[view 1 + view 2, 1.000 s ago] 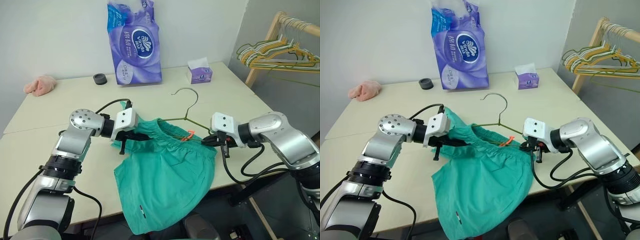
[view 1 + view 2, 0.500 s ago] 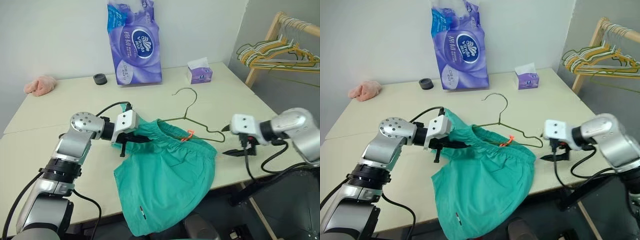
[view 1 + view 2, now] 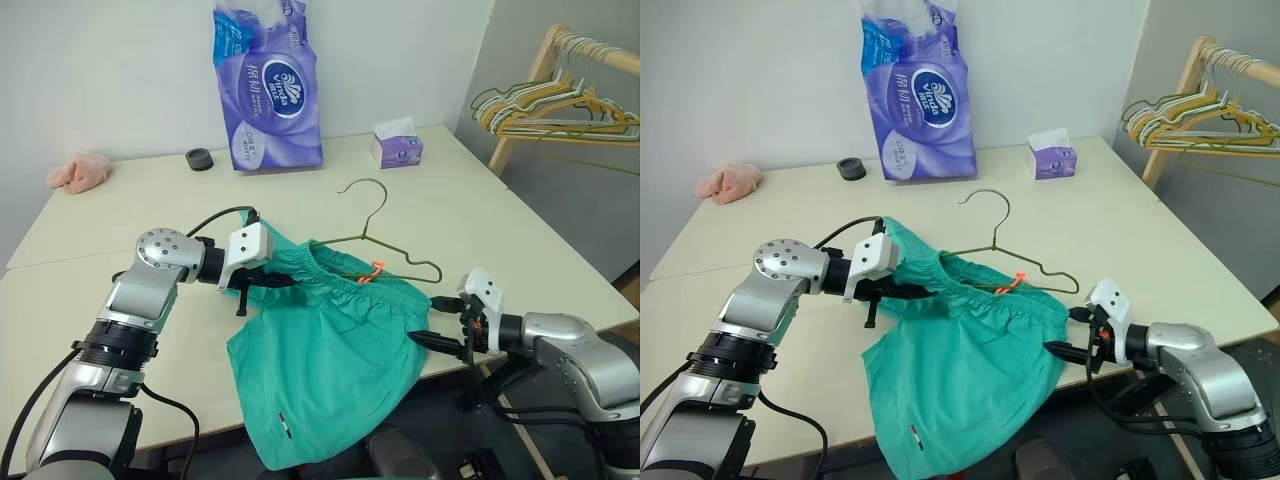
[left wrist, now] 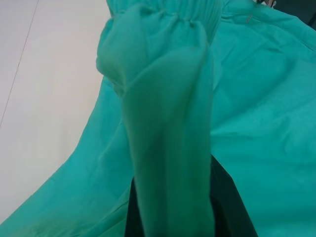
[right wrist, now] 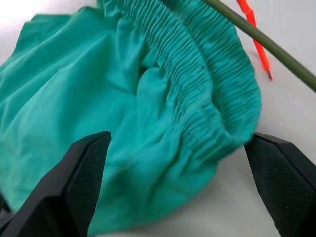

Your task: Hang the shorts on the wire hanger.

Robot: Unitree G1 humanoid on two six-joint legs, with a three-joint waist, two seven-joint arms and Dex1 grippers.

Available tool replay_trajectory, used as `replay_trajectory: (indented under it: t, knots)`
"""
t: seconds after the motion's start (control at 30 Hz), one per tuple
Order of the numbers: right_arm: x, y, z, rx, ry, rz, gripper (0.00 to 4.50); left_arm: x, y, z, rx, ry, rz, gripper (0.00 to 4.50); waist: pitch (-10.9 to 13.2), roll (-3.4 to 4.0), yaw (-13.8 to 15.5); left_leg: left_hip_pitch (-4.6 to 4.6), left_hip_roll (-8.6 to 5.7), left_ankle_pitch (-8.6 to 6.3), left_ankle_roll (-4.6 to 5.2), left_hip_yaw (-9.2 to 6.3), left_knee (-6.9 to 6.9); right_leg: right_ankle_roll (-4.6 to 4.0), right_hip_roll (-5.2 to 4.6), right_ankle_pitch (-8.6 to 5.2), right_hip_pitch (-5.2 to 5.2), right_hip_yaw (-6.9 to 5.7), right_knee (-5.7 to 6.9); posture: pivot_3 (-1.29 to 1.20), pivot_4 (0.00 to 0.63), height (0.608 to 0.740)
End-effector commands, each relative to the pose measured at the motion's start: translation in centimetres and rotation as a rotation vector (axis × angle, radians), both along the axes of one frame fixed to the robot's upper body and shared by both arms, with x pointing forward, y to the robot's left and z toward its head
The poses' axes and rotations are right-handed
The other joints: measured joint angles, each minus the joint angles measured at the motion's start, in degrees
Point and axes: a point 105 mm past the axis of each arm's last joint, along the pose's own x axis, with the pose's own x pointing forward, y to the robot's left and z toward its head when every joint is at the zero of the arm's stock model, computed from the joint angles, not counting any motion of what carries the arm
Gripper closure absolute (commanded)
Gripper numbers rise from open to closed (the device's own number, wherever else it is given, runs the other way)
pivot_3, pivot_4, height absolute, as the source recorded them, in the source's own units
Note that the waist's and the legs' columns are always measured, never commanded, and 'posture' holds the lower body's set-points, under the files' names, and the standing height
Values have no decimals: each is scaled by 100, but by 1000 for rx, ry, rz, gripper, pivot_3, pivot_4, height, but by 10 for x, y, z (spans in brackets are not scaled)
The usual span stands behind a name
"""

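Right wrist view shows your right gripper (image 5: 177,182) with fingers (image 5: 81,173) spread wide, holding nothing, facing the gathered waistband corner of the shorts (image 5: 148,113). At left of centre in the left eye view, your left gripper (image 3: 268,281) is clamped on the waistband's other end. The wire hanger (image 3: 385,255) lies at centre, partly under the waistband; the legs droop over the table (image 3: 520,240) edge. Soft, limp, light fabric: take the bunched elastic.
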Motion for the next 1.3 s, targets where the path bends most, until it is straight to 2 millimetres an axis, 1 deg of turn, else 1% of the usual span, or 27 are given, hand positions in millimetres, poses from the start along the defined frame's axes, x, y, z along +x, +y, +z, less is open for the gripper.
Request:
replay_trajectory:
  t: [0.03, 0.1, 0.13, 0.2, 0.23, 0.3, 0.43, 0.47, 0.5, 0.53, 0.57, 0.67, 0.73, 0.83, 0.9, 1.07, 1.2, 1.3]
  knots:
    - [6, 10, -2, 38, 16, -51, 33, 2, -1, 14, -20, -48, -3, 4500, 0, 0, 12, 0, -1, 0, 0, 1, 0, 0, 1, 0, 0, 2, 0, -342, 50, 740]
    - [6, 17, -6, 57, 46, -58, 33, 2, -1, 14, -23, -49, -2, 4500, 0, 1, 18, 0, 0, 0, 0, 1, 0, 0, 2, 0, -1, 2, 0, -341, 50, 740]
    - [7, 18, -9, 49, 50, -70, 397, 1, -1, 14, -25, -49, 0, 4500, 0, 1, 22, 0, 0, 0, 0, 1, 0, 0, 2, 0, -1, 2, 1, -339, 49, 740]
    - [11, 18, -14, 26, 48, -100, 838, 1, -1, 14, -29, -51, 4, 4500, 0, 1, 34, 0, 0, 0, 0, 1, 0, 0, 2, 0, -1, 2, 1, -332, 49, 740]
    - [12, 17, -15, 17, 42, -110, 1151, 1, 0, 15, -30, -52, 6, 4500, 0, 1, 46, 0, 0, 0, 0, 1, 0, 0, 2, 0, -1, 2, 1, -332, 49, 740]
    - [17, 11, -14, 5, 27, -134, 1931, 2, 1, 16, -35, -58, 15, 4500, 0, 1, 66, 0, -1, 0, 0, 2, 0, 0, 8, 0, -1, 3, 1, -329, 48, 740]
    - [22, 1, -12, -31, -10, -132, 3320, 3, 2, 21, -54, -68, 35, 4500, 0, 1, 86, 0, -1, 0, 0, 2, 0, 0, 10, 0, -1, 2, 1, -330, 49, 740]
    - [23, 0, -12, -35, -14, -133, 3609, 2, 2, 21, -56, -69, 36, 4500, 0, 1, 88, 0, -1, 0, 0, 2, 0, 0, 10, 0, -1, 2, 0, -330, 49, 740]
    - [23, -1, -10, -20, -14, -122, 3999, 2, 2, 22, -58, -70, 38, 4500, 0, 1, 88, 0, -1, 0, 0, 1, 0, 0, 11, 0, -1, 1, 0, -331, 49, 740]
    - [25, -5, -8, -36, -36, -121, 4297, 2, 3, 24, -64, -68, 43, 4500, 0, 0, 88, 0, 0, 0, 0, 1, 0, 0, 11, 0, -1, 1, 1, -331, 49, 740]
    - [28, -11, -5, -51, -60, -122, 4472, 0, 4, 26, -74, -65, 46, 4500, 0, 1, 88, 0, 0, 0, 0, 0, 0, 0, 12, 0, -1, 1, 1, -333, 48, 740]
    - [37, -33, 9, -75, -91, -125, 4472, -13, 11, 35, -88, -17, 17, 4500, 1, 1, 65, 0, -1, 0, 0, 4, 0, 0, 17, 0, -2, 4, 0, -337, 48, 740]
    - [38, -39, 15, -68, -86, -108, 4472, -21, 15, 37, -70, 6, -6, 4500, 1, 1, 60, 1, 0, 0, 0, 6, -2, 0, 19, 0, -3, 5, 0, -338, 47, 740]
    - [35, -39, 20, -58, -68, -61, 4472, -28, 19, 36, -35, 20, -24, 4500, 1, 1, 74, 4, 6, 0, 0, 0, -4, -1, 20, 0, 1, 0, -1, -334, 45, 740]
    - [34, -39, 22, -65, -69, -46, 4472, -28, 21, 35, -17, 18, -24, 4500, 1, 2, 77, 6, 5, 0, 0, 0, -4, -1, 21, 0, 2, 0, 0, -334, 45, 740]
    - [26, -31, 25, -78, -69, 38, 4472, -12, 25, 29, 1, -39, 56, 4500, 1, 1, 95, 5, 0, 0, 0, 5, -1, 0, 21, 0, 3, 3, -1, -331, 43, 740]
    - [18, -25, 26, -100, -74, 100, 4472, -10, 23, 23, 15, -62, 57, 4500, 1, 1, 93, 4, 1, 0, 0, 4, -2, 0, 21, 0, 2, 3, -1, -335, 43, 740]
    - [17, -24, 28, -113, -89, 115, 4472, -13, 22, 21, 15, -45, 41, 4500, 1, 1, 93, 5, 2, 0, 0, 4, -2, 0, 20, -1, 2, 3, -1, -335, 43, 740]
